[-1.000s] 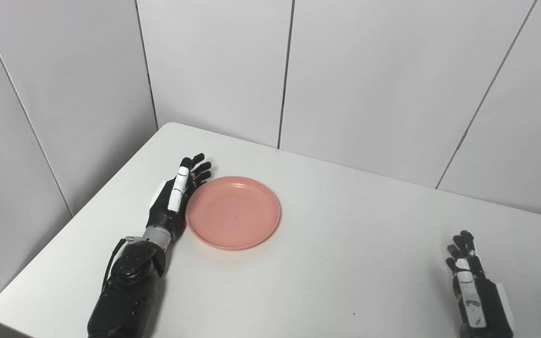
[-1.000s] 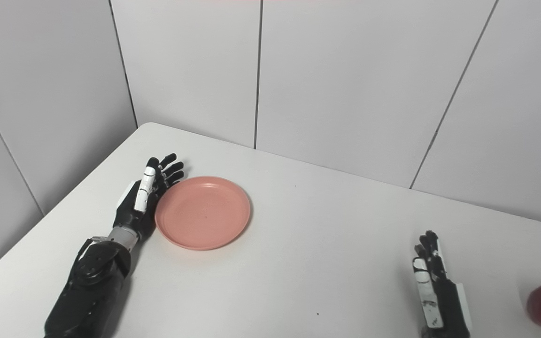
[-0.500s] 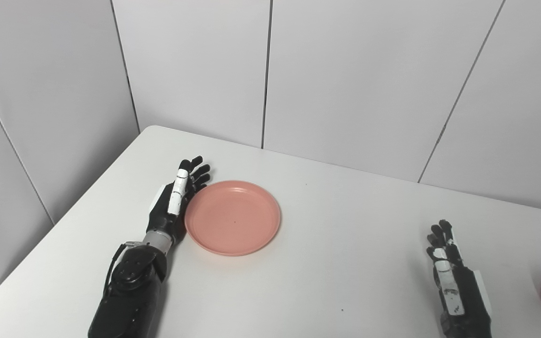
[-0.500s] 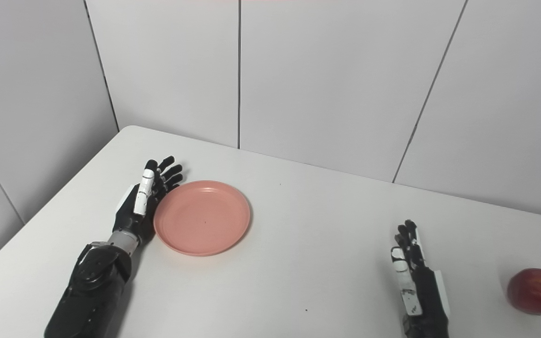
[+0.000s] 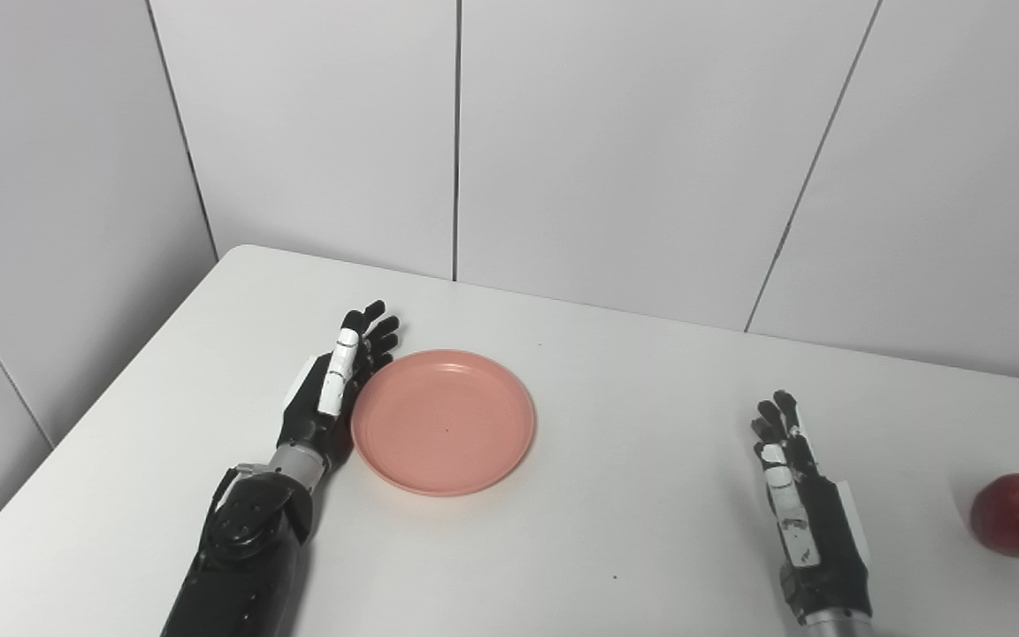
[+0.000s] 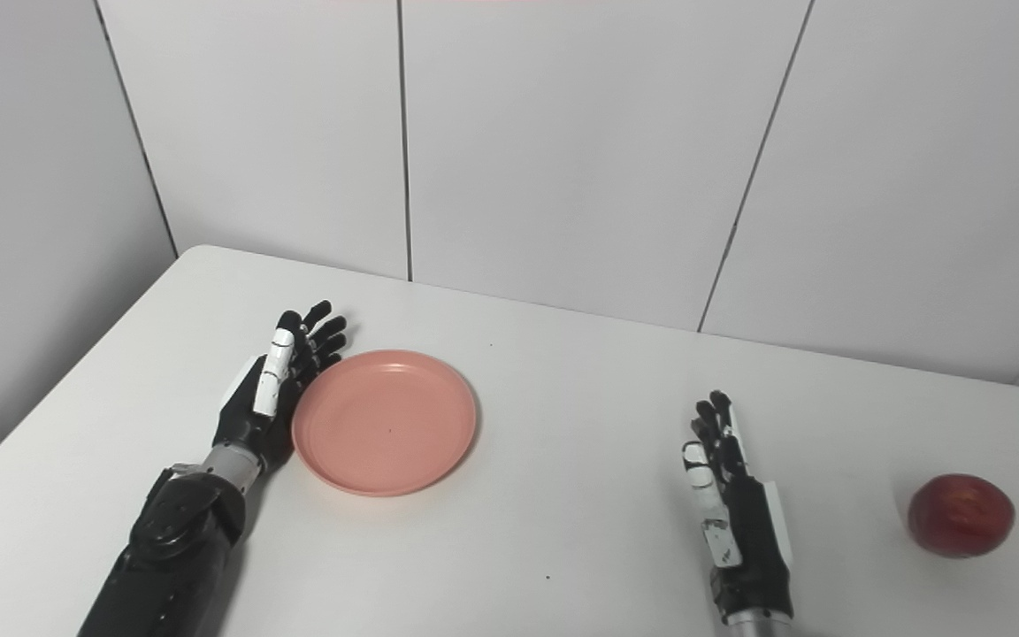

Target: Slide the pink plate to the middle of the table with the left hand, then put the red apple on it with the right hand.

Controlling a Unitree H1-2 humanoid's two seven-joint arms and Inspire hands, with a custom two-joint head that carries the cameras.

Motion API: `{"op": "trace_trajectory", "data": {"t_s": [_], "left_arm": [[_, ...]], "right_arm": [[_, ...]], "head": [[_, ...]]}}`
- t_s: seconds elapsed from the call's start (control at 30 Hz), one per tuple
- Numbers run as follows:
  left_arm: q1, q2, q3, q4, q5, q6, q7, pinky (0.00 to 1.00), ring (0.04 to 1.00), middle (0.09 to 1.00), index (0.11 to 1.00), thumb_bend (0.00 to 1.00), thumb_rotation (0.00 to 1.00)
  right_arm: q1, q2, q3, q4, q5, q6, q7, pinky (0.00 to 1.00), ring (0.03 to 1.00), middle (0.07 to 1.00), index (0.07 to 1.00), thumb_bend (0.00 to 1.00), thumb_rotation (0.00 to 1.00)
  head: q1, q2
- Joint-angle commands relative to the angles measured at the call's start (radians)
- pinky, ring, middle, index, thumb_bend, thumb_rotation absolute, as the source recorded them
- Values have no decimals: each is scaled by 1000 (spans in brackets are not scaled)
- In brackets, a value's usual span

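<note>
Fingers straight and spread, our left hand (image 5: pixel 328 389) stands edge-on against the plate (image 5: pixel 443 420) — right hand (image 6: pixel 731 513) likewise open, beside the apple (image 6: pixel 961 515).

We find the white table (image 5: pixel 633 531) bare between the pink plate (image 5: pixel 443 420) and the right hand (image 5: pixel 806 518), so that stretch offers open passage. The left hand (image 5: pixel 333 389) stands edge-on against the plate's left rim, closing that side. The plate's far, right and near rims are unobstructed. Between the right hand and the red apple (image 5: pixel 1018 513) we see bare tabletop. Wall panels (image 5: pixel 616 150) bound the far edge.
</note>
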Motion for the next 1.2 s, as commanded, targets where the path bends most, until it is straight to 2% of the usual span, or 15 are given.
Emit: {"op": "trace_trajectory", "data": {"t_s": [0.0,0.23,0.53,0.77,1.0,1.17], "left_arm": [[-39,-25,-33,4,14,-14,-34,980,955,954,953,707,1000],[-56,-65,-57,34,8,-38,-40,977,960,958,946,715,1000],[-68,-104,-100,37,36,-18,-54,973,942,930,929,740,1000],[-61,-137,-123,12,37,9,-69,989,963,955,952,725,1000],[-48,-151,-138,-32,46,40,-62,1000,968,956,957,736,1000],[-42,-143,-139,-37,35,30,-81,1000,972,960,956,737,1000]], "right_arm": [[-29,7,2,-32,-7,-2,-10,1000,971,964,989,649,888],[-32,25,9,-34,-38,8,-29,981,958,957,979,650,880],[-34,37,18,-54,-54,29,-38,977,962,962,982,648,888],[-38,39,24,-51,-69,24,-45,982,958,963,982,659,897],[-49,54,23,-43,-81,25,-60,970,953,958,978,658,892],[-59,63,23,-35,-93,20,-73,977,958,965,984,649,904]], "head": [[-11,-1],[-58,4],[-73,18],[-112,19],[-156,16],[-194,14]]}}
